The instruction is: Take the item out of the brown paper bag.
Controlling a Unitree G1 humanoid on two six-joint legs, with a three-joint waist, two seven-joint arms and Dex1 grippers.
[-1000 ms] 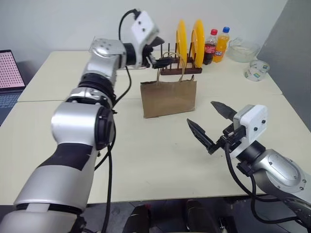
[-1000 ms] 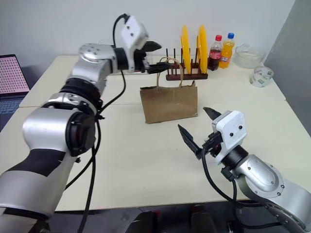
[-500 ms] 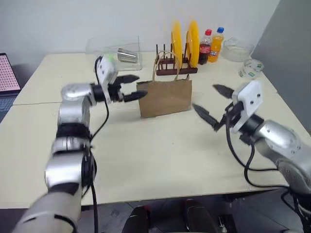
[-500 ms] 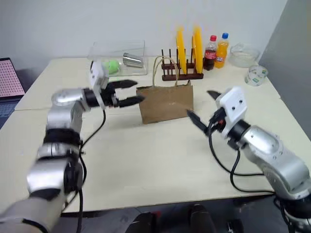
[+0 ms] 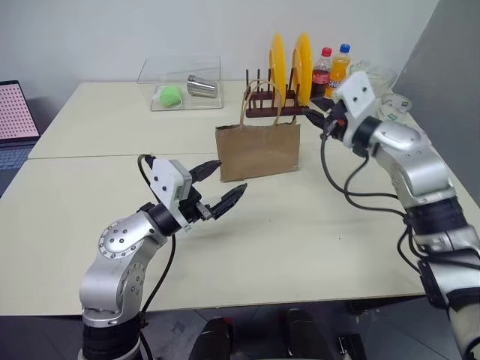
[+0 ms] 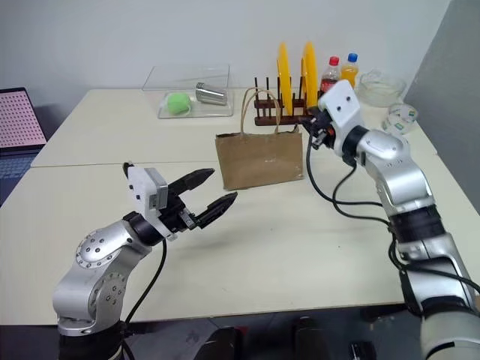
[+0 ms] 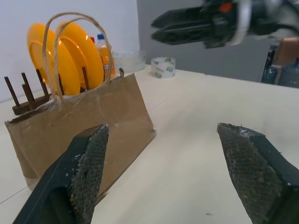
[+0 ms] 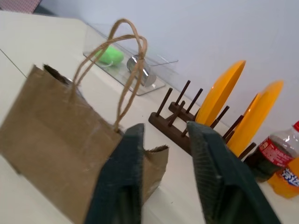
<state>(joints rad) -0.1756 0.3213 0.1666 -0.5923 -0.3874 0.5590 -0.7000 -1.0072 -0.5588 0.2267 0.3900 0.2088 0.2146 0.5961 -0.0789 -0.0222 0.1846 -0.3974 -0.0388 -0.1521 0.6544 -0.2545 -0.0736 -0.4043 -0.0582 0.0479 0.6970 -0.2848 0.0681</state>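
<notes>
The left gripper (image 5: 222, 184) hovers low over the table (image 5: 300, 225), fingers spread wide and empty, with the brown paper bag (image 5: 259, 152) just ahead of its tips. The bag stands upright, cord handles (image 5: 259, 97) arched above its mouth. The right gripper (image 6: 309, 124) is still moving in the air, just to the right of the bag's upper right corner, fingers nearly closed, a narrow gap left; the wrist view shows the paper edge just before them, not clearly pinched. The item is hidden, presumably inside. Best to steady the rim first, then reach in from above.
</notes>
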